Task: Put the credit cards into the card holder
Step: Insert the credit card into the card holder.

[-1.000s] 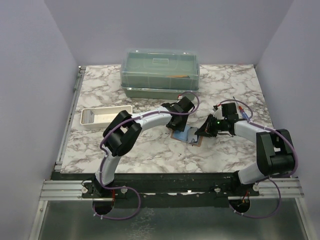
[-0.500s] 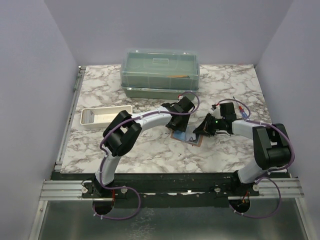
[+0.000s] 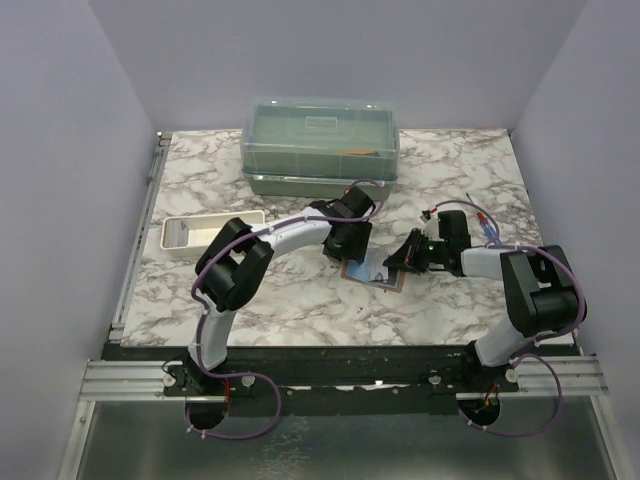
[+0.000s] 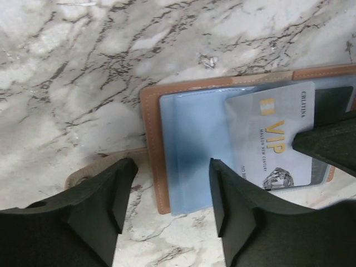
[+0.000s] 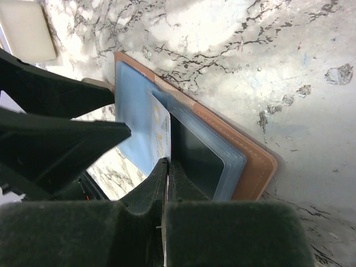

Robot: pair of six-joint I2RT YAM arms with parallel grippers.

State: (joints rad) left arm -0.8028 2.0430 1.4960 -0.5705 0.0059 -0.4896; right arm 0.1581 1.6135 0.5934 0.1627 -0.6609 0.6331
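Card holder (image 3: 375, 272): laid open and flat on the marble table (image 3: 290, 305), about the middle, with its bluish pockets turned up.
Pale card (image 4: 272, 139): marked VIP and tilted up over the holder's inner pockets; whether its edge is tucked under a pocket lip cannot be told.
Dark card (image 4: 332, 103): seated in the pocket of the holder's right half.
Left gripper (image 4: 167, 208): released, its jaws spread over the holder's left edge with nothing held.
Right gripper (image 5: 164, 173): clenched tight at the pale card's right edge; a pinch on the card cannot be confirmed.
Green box (image 3: 322, 140): lidded and set at the far side; something orange is glimpsed inside.
White tray (image 3: 213, 233): placed left of the holder; its contents are not made out.
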